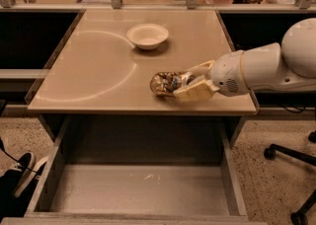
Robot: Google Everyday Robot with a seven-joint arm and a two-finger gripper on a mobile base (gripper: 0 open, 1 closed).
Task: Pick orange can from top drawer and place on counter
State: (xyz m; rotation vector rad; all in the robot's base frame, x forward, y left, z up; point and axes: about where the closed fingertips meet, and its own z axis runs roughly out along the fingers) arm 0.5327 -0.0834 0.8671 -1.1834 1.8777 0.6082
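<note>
Sideways near the front edge of the table lies the orange can, clamped between the cream fingers of the gripper reaching in from the view's right; a white bowl sits farther back; the top drawer stands open below.

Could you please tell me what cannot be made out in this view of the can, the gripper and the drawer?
- Can: right end hidden by the gripper shut on it, camera view.
- Can's underside: hidden by the lower finger, so contact with the counter is unclear.
- Drawer: front edge cut off by the picture's bottom edge.
- Can's label: too small to read.
</note>
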